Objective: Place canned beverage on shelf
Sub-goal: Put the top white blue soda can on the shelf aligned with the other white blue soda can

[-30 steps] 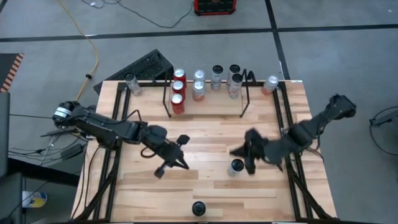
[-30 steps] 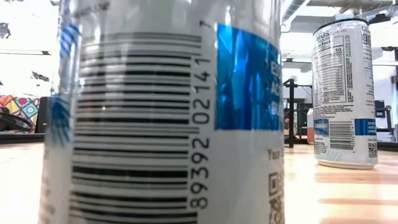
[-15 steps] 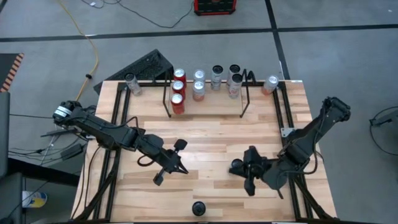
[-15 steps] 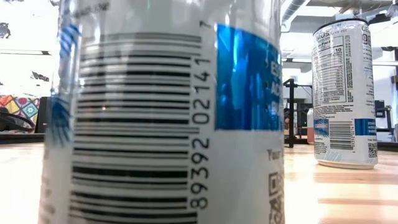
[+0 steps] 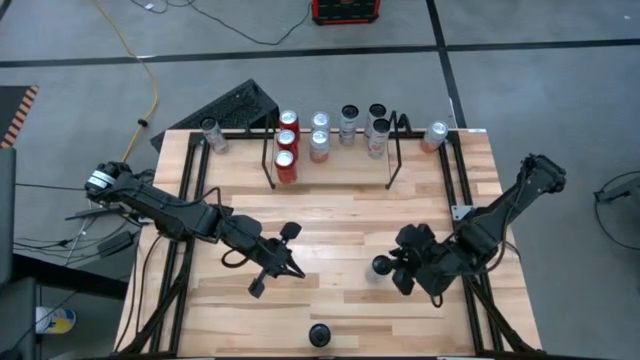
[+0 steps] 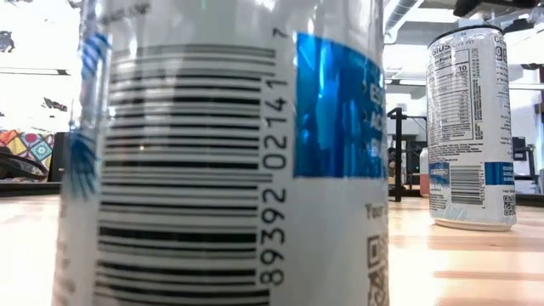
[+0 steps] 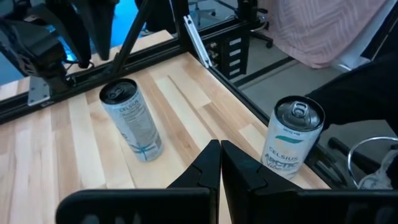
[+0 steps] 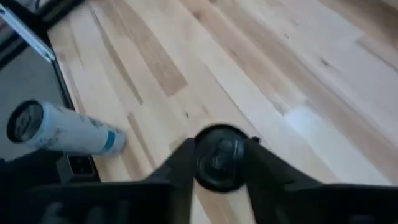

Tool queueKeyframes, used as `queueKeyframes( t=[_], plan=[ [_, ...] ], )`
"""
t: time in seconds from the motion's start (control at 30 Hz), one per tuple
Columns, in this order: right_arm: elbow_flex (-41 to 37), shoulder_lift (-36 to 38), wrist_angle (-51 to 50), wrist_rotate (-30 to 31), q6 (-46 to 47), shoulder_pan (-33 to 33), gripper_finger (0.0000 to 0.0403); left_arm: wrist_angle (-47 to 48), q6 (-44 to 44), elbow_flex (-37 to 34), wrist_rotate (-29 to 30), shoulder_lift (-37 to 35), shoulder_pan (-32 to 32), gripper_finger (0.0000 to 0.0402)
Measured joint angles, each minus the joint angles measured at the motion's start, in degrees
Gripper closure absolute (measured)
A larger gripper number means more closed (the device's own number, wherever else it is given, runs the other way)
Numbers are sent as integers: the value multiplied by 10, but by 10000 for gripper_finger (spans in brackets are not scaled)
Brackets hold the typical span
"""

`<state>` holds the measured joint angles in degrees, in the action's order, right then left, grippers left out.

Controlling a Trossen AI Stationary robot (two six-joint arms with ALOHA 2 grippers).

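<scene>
A silver and blue canned beverage (image 5: pixel 380 266) stands upright on the wooden table, right of centre. My right gripper (image 5: pixel 388 270) hangs over it, tilted steeply down. In the right wrist view its open fingers frame the can's dark top (image 8: pixel 219 155). In the low view that can (image 6: pixel 472 127) stands free, with a dark part of the gripper above it. My left gripper (image 5: pixel 298 270) is shut and holds nothing (image 7: pixel 219 149), left of centre, above the table. The black wire shelf (image 5: pixel 392 160) at the far edge holds several red and silver cans.
A second silver can (image 7: pixel 292 140) stands by the table's near edge and fills the low view (image 6: pixel 221 153). Single cans stand outside the shelf at far left (image 5: pixel 210 135) and far right (image 5: pixel 436 135). Black rails run along both table sides. Bare wood lies between shelf and grippers.
My right gripper has come toward the table's near edge and down, tipping more steeply, and now hangs over the can instead of beside it on the far side. My left gripper has swung slightly toward the near edge. The cans have not moved.
</scene>
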<state>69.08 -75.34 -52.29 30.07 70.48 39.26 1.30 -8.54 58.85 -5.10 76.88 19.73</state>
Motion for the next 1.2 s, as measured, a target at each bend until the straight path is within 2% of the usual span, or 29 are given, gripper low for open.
queueKeyframes(
  t=[0.17,0.27,0.4,0.5,0.67,1.03,1.13,1.2],
  plan=[
    [0,-5,30,-34,-65,-13,167,0,0,0,9,0,0,402],
    [0,-13,42,-34,-107,-20,106,0,0,0,15,0,0,402],
    [0,-28,39,-33,-151,-22,44,1,0,0,15,0,0,402],
    [0,-53,36,-35,-179,-24,14,1,0,0,15,0,0,402],
    [0,-90,35,-61,-205,-27,11,1,-6,0,15,0,0,402],
    [0,-157,31,-66,-203,-47,24,1,-17,0,28,0,0,402],
    [0,-160,30,-86,-182,-63,43,5,-18,0,28,0,0,402],
    [0,-158,31,-106,-167,-75,74,12,-18,0,28,0,0,402]
  ],
)
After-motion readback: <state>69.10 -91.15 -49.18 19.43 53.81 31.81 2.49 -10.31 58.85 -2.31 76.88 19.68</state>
